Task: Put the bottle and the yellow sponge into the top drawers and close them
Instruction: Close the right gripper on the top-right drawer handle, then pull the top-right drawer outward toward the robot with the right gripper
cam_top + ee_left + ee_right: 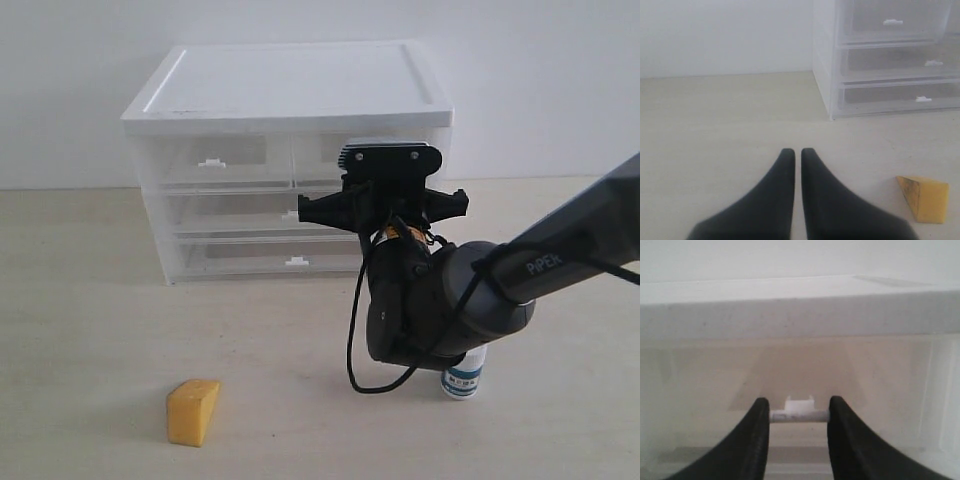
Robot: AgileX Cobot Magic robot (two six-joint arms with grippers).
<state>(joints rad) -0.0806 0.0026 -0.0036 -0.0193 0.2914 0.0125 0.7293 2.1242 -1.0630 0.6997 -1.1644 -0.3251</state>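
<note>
1. White plastic pill bottle (463,378) with a dark teal-blue label band: I see it standing upright on the pale beige tabletop (90,300). It is at the right of the exterior view, out in front of the cabinet and well apart from it. The right arm (470,300) covers the upper part of the bottle, so I cannot see the cap.
2. Orange-yellow wedge-shaped foam sponge (193,411) (925,198): it lies on the tabletop at the left front of the exterior view. It is well apart from the bottle and the cabinet, and nothing touches it.
3. White-topped clear plastic cabinet (290,90): it stands at the back, before the white wall. The left top drawer (215,160) sits flush with the frame. The two full-width clear drawers (230,255) below it also sit flush.
4. Right side: the right gripper (799,404) is level with the right top drawer (715,375), directly against its front. Its two black fingers (757,440) stand one at each end of the small white handle tab (799,415). Each finger touches the tab, so I record it as clamped between them.
5. Left side: the left gripper (797,152) is held well above the tabletop. Its black fingers (775,200) are together, with only a thin slit between them, and they hold nothing. The sponge lies near it, off to one side, without contact.
</note>
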